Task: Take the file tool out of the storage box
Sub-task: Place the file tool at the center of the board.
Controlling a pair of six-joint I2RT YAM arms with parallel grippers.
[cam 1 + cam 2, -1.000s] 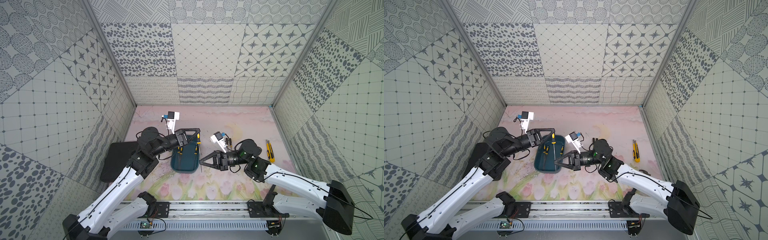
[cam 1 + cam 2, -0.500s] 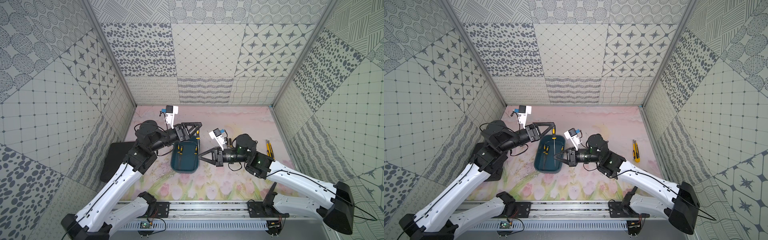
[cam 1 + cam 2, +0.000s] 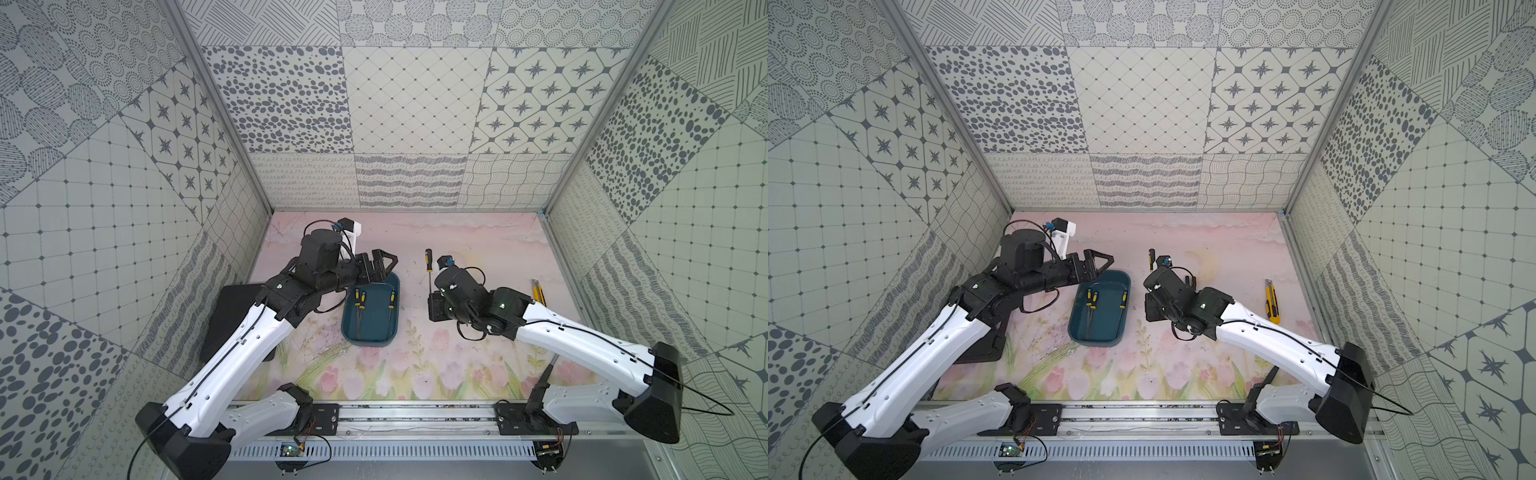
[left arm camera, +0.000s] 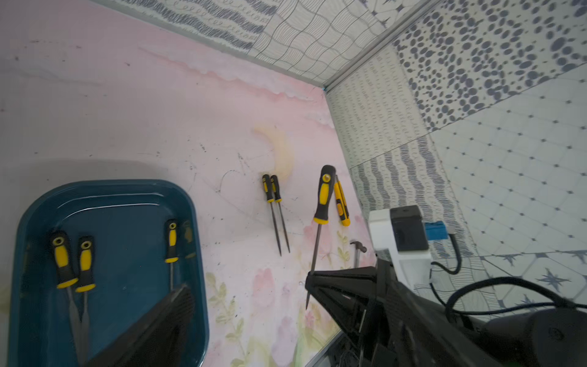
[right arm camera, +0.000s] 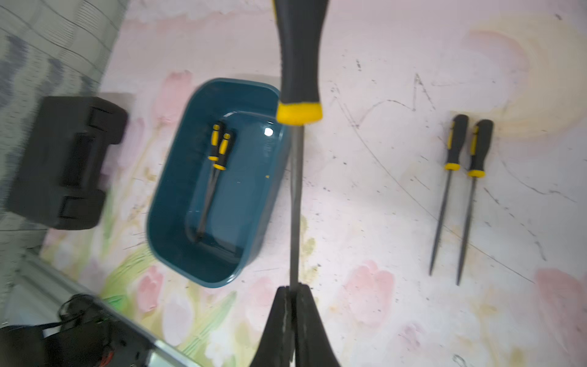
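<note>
- Step in hand: removal of one file, carry phase. The large file, with a black and yellow handle, is clenched on the lower part of its blade by the right gripper. The jaws are pressed together on the thin steel.
- In a top view the large file is seen right of centre. It is wholly outside the storage box, with its handle end pointed toward the back wall. Contact with the mat cannot be judged; it appears to be held clear.
- The left gripper is spread wide and empty. It hangs over the far end of the storage box, at centre-left of the frame, and nothing is touched by it.
- Three small files are left in the box: a pair of files lying side by side and a single file near the opposite wall.
- Two small files are laid parallel on the bare mat, well apart from the box. In the top views they are hidden beneath the right arm.
- A utility knife lies at the right edge of the mat, and a black case at the left.
- Judgement: extraction is done for this file and placement is not yet made.
- The next move calls for the file to be lowered flat onto open mat, probably beside the two already laid out, and then released.
- Care is called for, since the grip is low on the blade and the heavy handle is unsupported. The blade may pivot or slip if it is swung quickly.
</note>
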